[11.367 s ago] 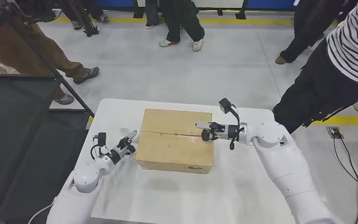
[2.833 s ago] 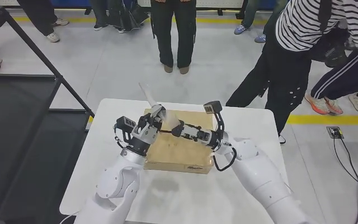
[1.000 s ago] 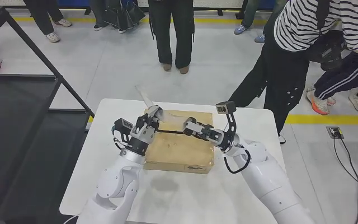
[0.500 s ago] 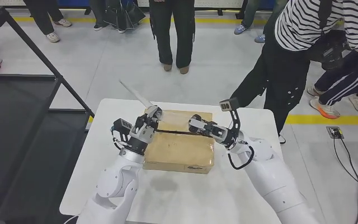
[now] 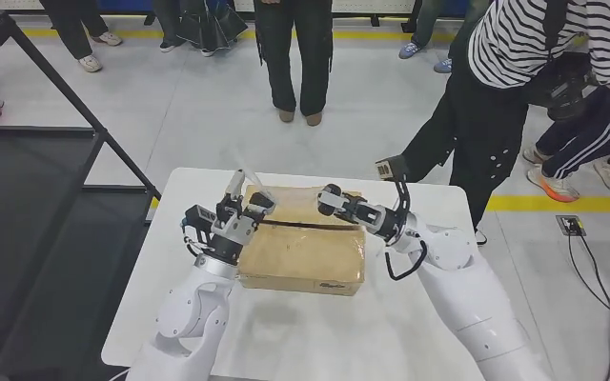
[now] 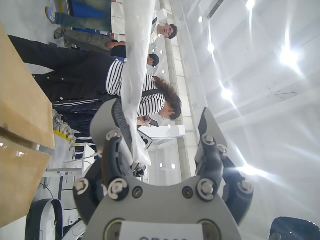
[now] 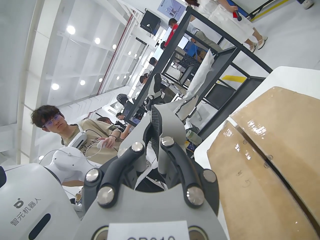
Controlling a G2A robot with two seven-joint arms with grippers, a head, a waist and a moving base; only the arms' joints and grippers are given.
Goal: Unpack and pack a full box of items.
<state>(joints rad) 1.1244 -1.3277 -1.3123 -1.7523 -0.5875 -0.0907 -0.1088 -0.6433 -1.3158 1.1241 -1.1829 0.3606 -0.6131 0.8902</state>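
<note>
Box (image 5: 300,252) flaps shut; small front-face print (image 5: 333,283) unreadable.

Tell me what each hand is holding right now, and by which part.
Left hand is open: the tape strip just clings by one end to one finger pad. Right hand is shut; the tape strip is pinched between its fingers.

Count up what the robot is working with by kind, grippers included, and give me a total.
cardboard box: 1
white strip, lying against one finger of the left gripper: 1
grippers: 2 (left gripper, right gripper)
Total: 4
</note>
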